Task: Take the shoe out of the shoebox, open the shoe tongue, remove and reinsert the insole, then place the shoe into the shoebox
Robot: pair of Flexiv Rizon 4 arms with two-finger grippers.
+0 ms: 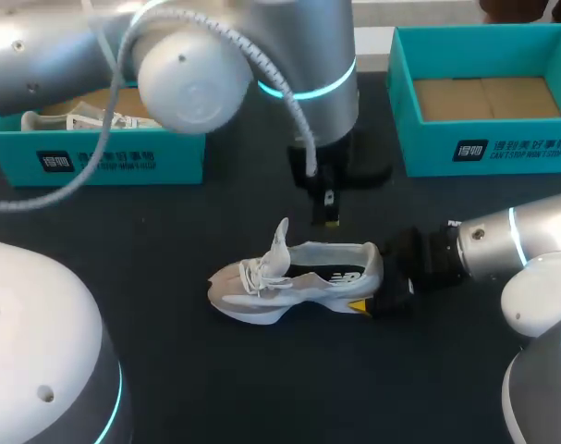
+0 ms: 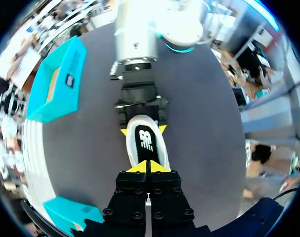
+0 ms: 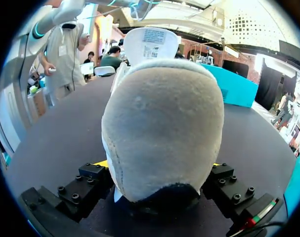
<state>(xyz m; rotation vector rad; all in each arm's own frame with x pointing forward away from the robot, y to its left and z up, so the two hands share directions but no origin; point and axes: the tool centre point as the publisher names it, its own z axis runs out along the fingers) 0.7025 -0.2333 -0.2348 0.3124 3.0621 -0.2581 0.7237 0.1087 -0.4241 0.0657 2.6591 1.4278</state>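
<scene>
Where the left arm [image 1: 183,79] and its cable [image 1: 262,69] cross at 11 o'clock, they hide part of the left box [image 1: 95,162], which holds a second shoe [image 1: 77,120]. The shoe [image 1: 294,282] stands mid-table, heel pinched by the right claw [image 3: 159,165] from 3 o'clock. The left claw [image 2: 147,167] hangs above it, tips pressed together. The right box [image 1: 502,148] at 1 o'clock shows its cardboard floor.

Left arm [image 1: 298,65] extends over shoe [image 1: 298,277]; left gripper [image 2: 147,167] points down above heel opening, tips pressed together. Right arm [image 1: 502,245] low behind heel; right gripper [image 3: 159,164] clamps heel from 2 sides.
</scene>
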